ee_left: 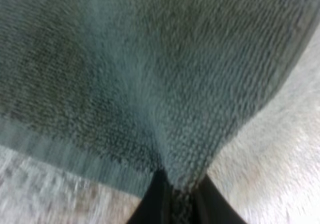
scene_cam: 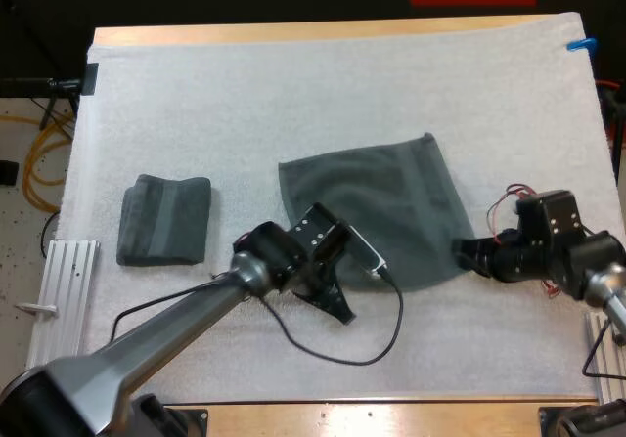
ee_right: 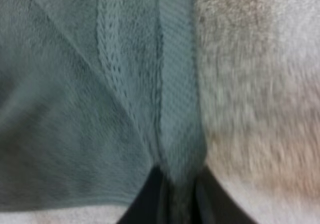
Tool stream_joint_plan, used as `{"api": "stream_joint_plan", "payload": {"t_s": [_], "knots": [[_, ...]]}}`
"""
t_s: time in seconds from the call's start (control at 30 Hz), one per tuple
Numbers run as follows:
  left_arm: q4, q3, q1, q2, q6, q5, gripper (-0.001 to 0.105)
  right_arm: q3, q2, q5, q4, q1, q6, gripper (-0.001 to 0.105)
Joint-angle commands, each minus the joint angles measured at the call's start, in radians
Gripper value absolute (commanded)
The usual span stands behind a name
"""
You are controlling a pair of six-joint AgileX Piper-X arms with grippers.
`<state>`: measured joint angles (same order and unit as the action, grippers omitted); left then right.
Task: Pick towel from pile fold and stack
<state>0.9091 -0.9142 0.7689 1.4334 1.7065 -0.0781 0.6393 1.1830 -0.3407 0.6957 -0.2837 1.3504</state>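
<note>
Here, well left of the spread towel (scene_cam: 381, 202), a folded towel (scene_cam: 164, 220) lies on the white mat (scene_cam: 293, 95). The left arm reaches in low and slanted to the spread towel's near left edge, and the left gripper (ee_left: 179, 196) has its jaws narrowed onto a pinch of that edge. At the spread towel's near right corner the right arm lies low, pointing leftward. The right gripper (ee_right: 179, 191) clamps the hem between nearly closed jaws.

My bench (scene_cam: 323, 32) carries a white mat (scene_cam: 293, 95). On it, a spread towel (scene_cam: 391, 202) lies between my left gripper (ee_left: 176, 199) and right gripper (ee_right: 177, 194). A folded towel (scene_cam: 164, 220) lies well left of the left gripper.
</note>
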Motion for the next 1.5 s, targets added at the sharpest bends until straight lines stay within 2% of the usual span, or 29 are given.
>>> {"api": "stream_joint_plan", "payload": {"t_s": [0.0,0.13,0.2,0.27,0.43,0.63,0.73,0.8,1.0,1.13,1.3,1.47], "knots": [[0.055,-0.002,0.004,-0.030,-0.005,-0.011,0.000,0.002,-0.040,0.064,0.035,-0.018,-0.024,0.000],[0.122,-0.002,0.004,-0.085,-0.007,-0.027,0.000,0.002,-0.146,0.149,0.100,-0.089,-0.080,0.000],[0.139,-0.002,0.004,-0.118,-0.007,-0.060,0.000,0.002,-0.209,0.179,0.137,-0.126,-0.115,0.000],[0.140,-0.002,0.004,-0.135,-0.007,-0.090,0.000,0.002,-0.241,0.187,0.155,-0.147,-0.137,0.000],[0.080,0.010,-0.005,-0.137,0.000,-0.092,0.000,-0.001,-0.256,0.209,0.138,-0.167,-0.174,0.000],[-0.067,0.025,-0.100,-0.114,0.002,-0.092,0.000,-0.001,-0.158,0.231,-0.033,-0.161,-0.237,0.000],[-0.133,0.025,-0.168,-0.083,0.002,-0.109,0.000,-0.001,-0.087,0.224,-0.134,-0.161,-0.300,0.000],[-0.180,0.025,-0.223,-0.045,0.002,-0.151,0.000,-0.001,-0.021,0.233,-0.225,-0.161,-0.359,0.000],[-0.262,0.025,-0.319,0.049,0.002,-0.159,0.000,-0.001,0.118,0.278,-0.442,-0.161,-0.497,0.000],[-0.318,0.025,-0.354,0.090,0.002,-0.159,0.000,-0.001,0.170,0.315,-0.506,-0.161,-0.536,0.000],[-0.405,0.025,-0.372,0.127,-0.007,-0.159,0.000,-0.001,0.191,0.432,-0.519,-0.161,-0.543,0.000],[-0.439,0.025,-0.372,0.145,-0.007,-0.157,0.000,-0.001,0.201,0.452,-0.536,-0.161,-0.543,0.000]]}}
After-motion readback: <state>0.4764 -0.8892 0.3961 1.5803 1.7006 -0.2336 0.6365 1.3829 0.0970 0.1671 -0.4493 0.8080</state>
